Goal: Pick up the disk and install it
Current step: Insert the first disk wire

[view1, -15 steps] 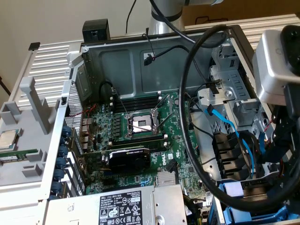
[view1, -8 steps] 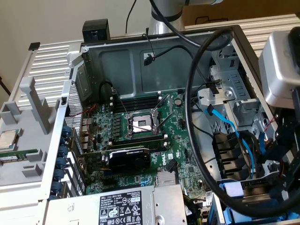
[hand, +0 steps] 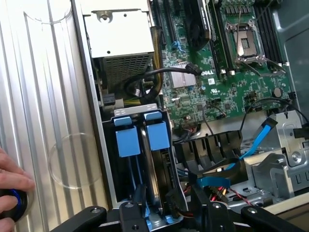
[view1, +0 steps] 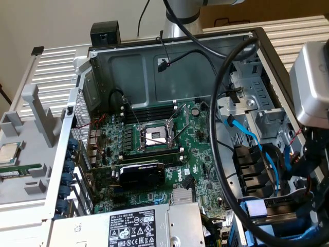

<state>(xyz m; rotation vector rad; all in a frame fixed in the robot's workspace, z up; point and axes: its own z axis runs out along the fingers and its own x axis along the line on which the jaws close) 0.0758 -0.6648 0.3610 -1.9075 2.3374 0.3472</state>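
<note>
Claw at the drive bay
Claw (hand: 169,215) spread, straddling the disk (hand: 158,137), which stands on edge below it in the drive bay (hand: 135,109), apparently slotted home.

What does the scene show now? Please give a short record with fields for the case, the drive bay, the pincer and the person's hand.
case: case open; motherboard and power supply exposed
drive bay: drive bay with two blue carriers standing side by side in it
pincer: pincer open, just over the drive bay
person: a hand rests on a round button with a blue ring, outside the case
</note>
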